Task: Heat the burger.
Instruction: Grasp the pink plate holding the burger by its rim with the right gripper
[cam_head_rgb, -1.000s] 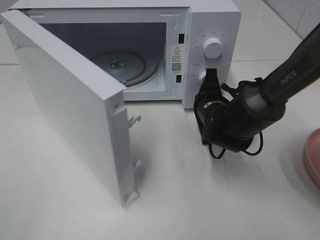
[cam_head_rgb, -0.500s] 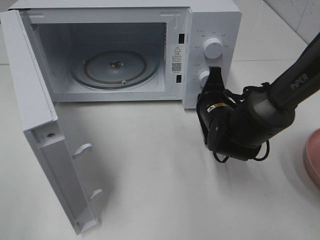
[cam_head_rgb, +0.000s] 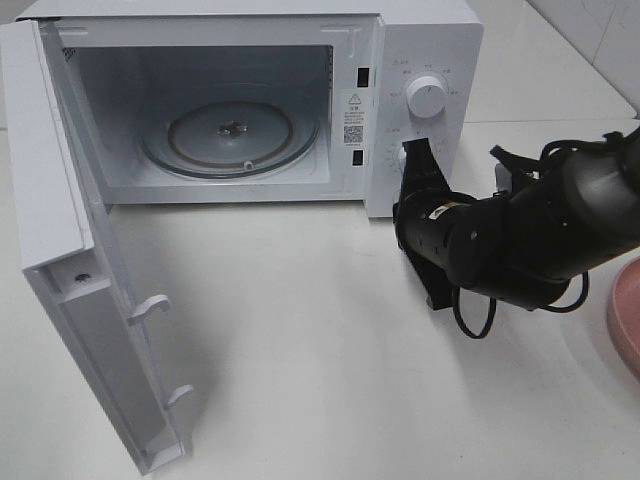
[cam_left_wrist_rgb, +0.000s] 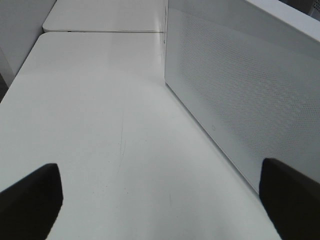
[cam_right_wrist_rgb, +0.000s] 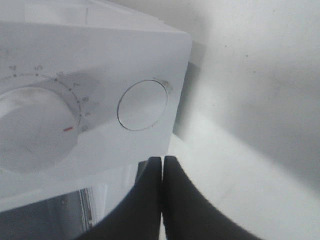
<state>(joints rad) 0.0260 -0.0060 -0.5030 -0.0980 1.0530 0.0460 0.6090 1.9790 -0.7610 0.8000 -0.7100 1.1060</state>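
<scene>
Burger shows in no view. Microwave (cam_head_rgb: 420, 40) sits upper middle, its door (cam_head_rgb: 60, 200) wide open along the left edge, the opening unobstructed above the turntable (cam_head_rgb: 230, 135). Right gripper (cam_head_rgb: 418, 150), clenched on nothing, points at the panel's round button (cam_right_wrist_rgb: 142, 105). Left gripper (cam_left_wrist_rgb: 160, 192), released, hovers beside the door's outer face. Bare table (cam_head_rgb: 330, 350) fills the lower middle; a plate (cam_head_rgb: 625, 320) meets the right edge.

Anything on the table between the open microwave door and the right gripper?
Nothing. In the exterior high view, the stretch of white table between the door and the right gripper is bare.
</scene>
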